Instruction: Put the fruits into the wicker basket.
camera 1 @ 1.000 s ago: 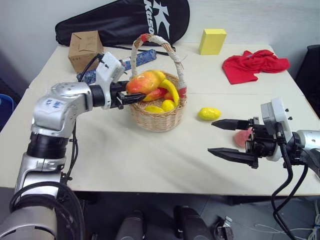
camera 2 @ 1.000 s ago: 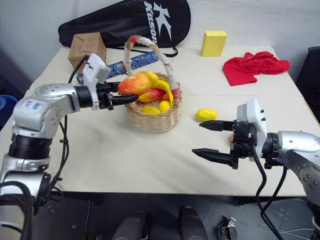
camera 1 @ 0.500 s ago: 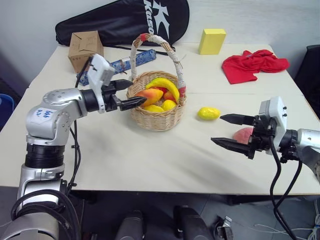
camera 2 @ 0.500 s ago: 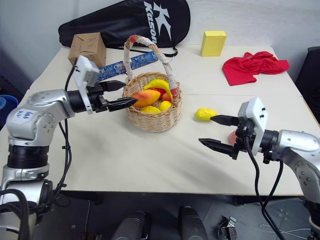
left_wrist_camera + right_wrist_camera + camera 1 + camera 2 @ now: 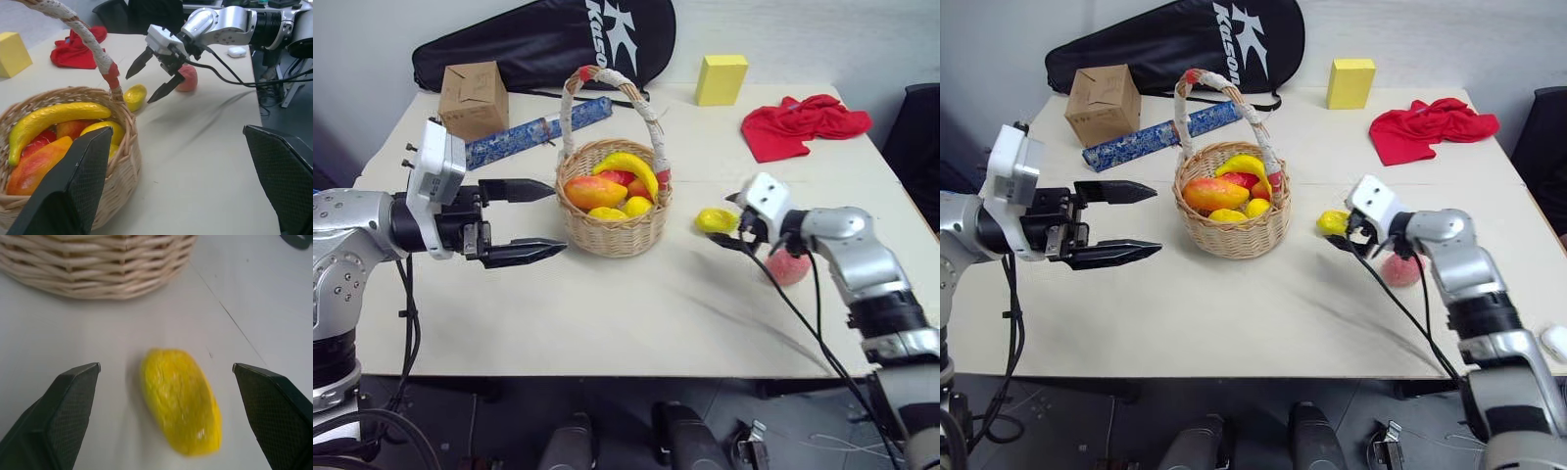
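Straddling the lemon (image 5: 180, 399), the right gripper (image 5: 732, 222) is seen right of centre, fingers spread and empty, the fruit lying on the table (image 5: 607, 313) between them, long axis running roughly along the approach. A closing grasp is judged next. The peach (image 5: 787, 265) rests just beyond, lower right. The left gripper (image 5: 529, 220), open and empty, hangs left of the wicker basket (image 5: 612, 230), which holds the mango (image 5: 594, 192), a banana (image 5: 628, 164) and smaller fruits.

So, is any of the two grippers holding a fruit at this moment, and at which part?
No, nothing is held. The left gripper is open beside the wicker basket. The right gripper is open around the yellow lemon, not touching it.
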`<control>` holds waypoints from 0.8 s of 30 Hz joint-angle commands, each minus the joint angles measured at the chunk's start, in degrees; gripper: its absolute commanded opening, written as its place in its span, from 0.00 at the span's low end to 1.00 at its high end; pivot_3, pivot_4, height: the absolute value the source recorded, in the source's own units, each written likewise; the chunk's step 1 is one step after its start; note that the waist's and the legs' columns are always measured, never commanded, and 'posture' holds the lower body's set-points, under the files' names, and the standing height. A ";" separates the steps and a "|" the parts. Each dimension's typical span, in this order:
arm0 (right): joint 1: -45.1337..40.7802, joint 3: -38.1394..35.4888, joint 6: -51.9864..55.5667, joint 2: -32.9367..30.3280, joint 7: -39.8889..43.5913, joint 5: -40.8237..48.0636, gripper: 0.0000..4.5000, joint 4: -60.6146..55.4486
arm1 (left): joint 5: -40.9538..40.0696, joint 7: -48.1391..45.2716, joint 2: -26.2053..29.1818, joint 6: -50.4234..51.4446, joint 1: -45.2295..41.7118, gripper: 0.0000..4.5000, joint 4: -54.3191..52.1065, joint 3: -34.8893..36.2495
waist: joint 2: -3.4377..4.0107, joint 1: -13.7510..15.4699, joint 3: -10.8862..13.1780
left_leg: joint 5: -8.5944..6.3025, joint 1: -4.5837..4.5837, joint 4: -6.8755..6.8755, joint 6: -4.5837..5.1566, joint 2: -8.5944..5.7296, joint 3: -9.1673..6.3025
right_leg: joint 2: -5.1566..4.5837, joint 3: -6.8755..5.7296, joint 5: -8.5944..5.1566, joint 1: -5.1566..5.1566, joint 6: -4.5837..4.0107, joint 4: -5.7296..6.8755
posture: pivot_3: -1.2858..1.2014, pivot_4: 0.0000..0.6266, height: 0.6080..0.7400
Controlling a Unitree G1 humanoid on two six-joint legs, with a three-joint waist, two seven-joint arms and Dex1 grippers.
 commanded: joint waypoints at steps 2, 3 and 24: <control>-5.40 1.85 -5.30 2.80 -0.46 -5.60 1.00 10.99 | -0.60 1.43 0.40 -1.46 -0.62 1.00 -1.46 0.96 | 0.00 -0.10 0.00 | 0.02 -0.01 0.00 -0.04 0.00 0.02 | 0.00 0.01 0.00 0.00 0.00 -0.02 | 0.52 0.24 1.00; -6.27 1.85 -5.83 3.59 -0.75 -6.20 0.96 13.29 | -0.80 1.67 0.49 -1.38 -0.52 1.00 -1.63 1.07 | 0.00 -0.12 0.00 | 0.02 -0.01 0.00 -0.05 0.00 0.02 | 0.00 0.02 0.00 0.00 0.00 -0.01 | 0.52 0.24 1.00; -13.76 -14.35 15.97 8.75 5.69 10.19 0.42 5.01 | -2.30 3.81 3.05 -0.62 2.16 1.00 1.57 8.06 | 0.01 -0.81 0.01 | 0.00 -0.02 -0.07 -0.06 0.08 0.02 | 0.05 0.04 0.00 -0.14 -0.01 0.16 | 0.52 0.24 1.00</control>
